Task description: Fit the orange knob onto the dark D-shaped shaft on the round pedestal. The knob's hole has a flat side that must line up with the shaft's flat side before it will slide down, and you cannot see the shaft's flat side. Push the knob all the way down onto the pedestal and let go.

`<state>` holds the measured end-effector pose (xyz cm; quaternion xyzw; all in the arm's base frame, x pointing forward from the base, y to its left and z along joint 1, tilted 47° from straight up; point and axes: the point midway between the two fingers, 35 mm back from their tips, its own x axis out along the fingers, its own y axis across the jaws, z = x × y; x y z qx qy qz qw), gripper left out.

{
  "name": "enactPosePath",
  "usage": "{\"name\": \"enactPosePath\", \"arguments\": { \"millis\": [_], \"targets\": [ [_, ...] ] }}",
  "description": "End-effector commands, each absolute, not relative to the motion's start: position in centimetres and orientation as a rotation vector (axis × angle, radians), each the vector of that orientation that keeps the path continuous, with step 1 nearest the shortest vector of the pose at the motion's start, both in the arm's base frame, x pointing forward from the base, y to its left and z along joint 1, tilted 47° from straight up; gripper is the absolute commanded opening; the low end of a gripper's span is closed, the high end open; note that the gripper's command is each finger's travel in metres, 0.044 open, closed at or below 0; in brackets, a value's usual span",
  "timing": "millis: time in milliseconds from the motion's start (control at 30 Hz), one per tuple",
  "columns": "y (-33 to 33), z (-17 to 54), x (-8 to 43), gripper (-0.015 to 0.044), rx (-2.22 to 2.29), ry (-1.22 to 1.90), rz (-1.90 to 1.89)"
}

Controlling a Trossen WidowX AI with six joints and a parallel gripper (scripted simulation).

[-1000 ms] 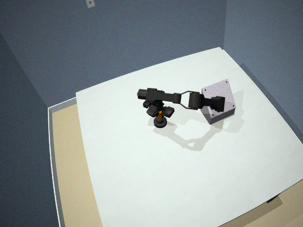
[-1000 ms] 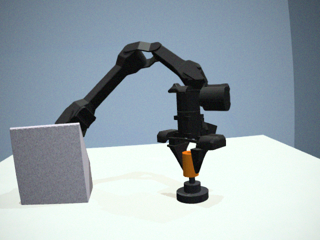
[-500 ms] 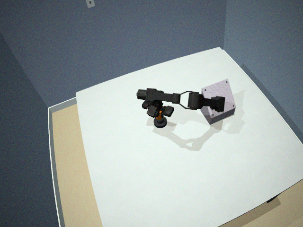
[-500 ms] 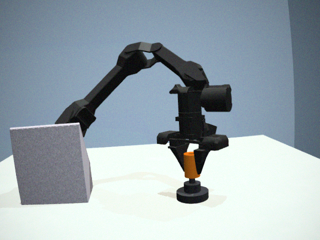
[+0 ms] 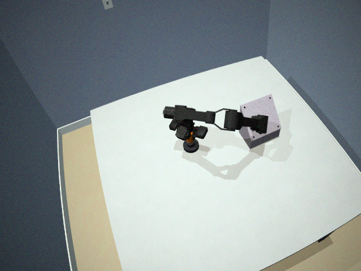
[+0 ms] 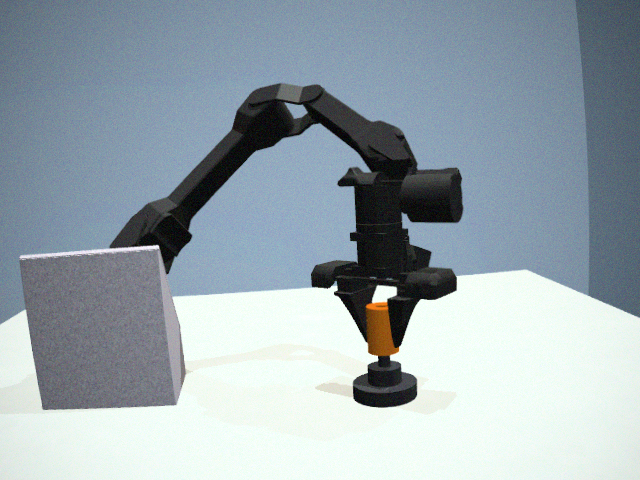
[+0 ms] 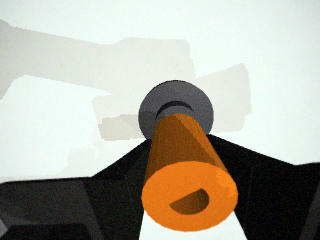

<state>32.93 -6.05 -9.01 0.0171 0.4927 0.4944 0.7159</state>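
The orange knob (image 5: pixel 190 138) (image 6: pixel 377 330) (image 7: pixel 182 145) is upright between the fingers of my gripper (image 6: pixel 382 338), which is shut on it. The knob's D-shaped hole shows in its top face in the wrist view, with the flat side toward the upper left. The dark round pedestal (image 5: pixel 190 149) (image 6: pixel 385 395) (image 7: pixel 152 107) stands directly under the knob. A short piece of the dark shaft (image 6: pixel 384 361) shows between the knob's lower end and the pedestal's raised collar. The shaft's top and its flat side are hidden.
A pale lilac block (image 5: pixel 259 105) (image 6: pixel 98 330) with a sloped side stands at the arm's base, well to one side of the pedestal. The white table (image 5: pixel 203 218) (image 6: pixel 258 449) carries the arm's shadow around the pedestal.
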Motion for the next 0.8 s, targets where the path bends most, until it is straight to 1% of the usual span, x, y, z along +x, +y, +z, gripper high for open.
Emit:
{"name": "enactPosePath", "arguments": {
  "millis": [0, 100, 767],
  "targets": [
    [-6.21, -8.71, 32.85, 0.0000, -0.039, 1.034, 1.141],
    [-6.15, -8.64, 32.72, 0.0000, -0.106, 0.986, 1.184],
    [-5.95, -9.18, 33.06, 0.0000, -0.106, 0.986, 1.184]
  ]
}}
